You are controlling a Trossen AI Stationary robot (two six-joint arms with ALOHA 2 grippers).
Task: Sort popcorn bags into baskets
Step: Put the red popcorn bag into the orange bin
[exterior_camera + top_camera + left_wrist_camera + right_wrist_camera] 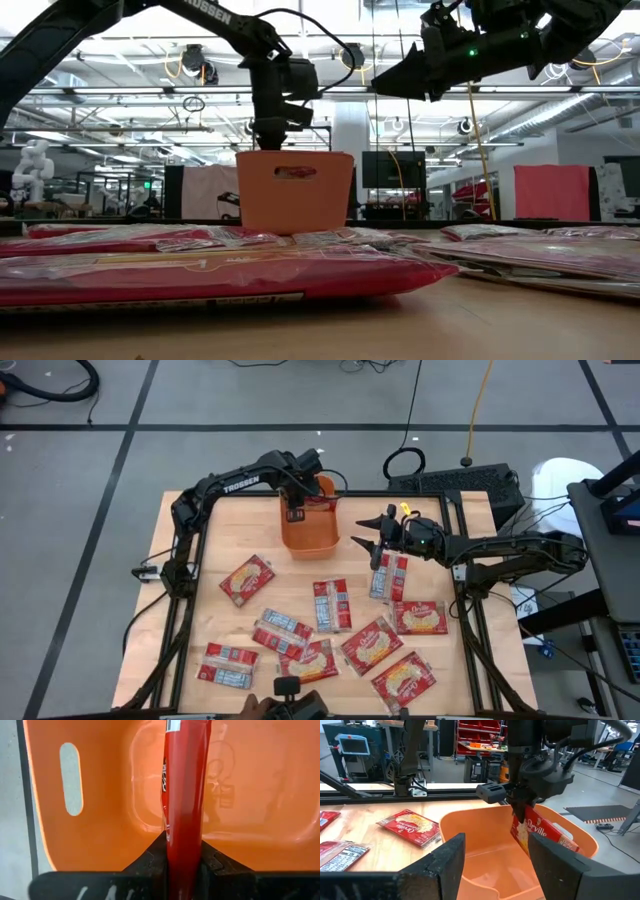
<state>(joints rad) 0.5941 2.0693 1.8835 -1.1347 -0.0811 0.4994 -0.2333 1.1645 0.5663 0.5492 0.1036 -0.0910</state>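
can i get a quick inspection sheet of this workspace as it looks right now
surface: wooden table, black frame rails along its sides
job's things: orange basket at the far edge; about nine popcorn bags lying flat on the near half
clutter: nothing seen
grippers: left gripper shut on a popcorn bag hanging edge-down inside the basket; right gripper open, empty, hovering beside the basket
cables: black and yellow cables on the floor beyond the table
surroundings: grey taped floor, workshop shelving behind
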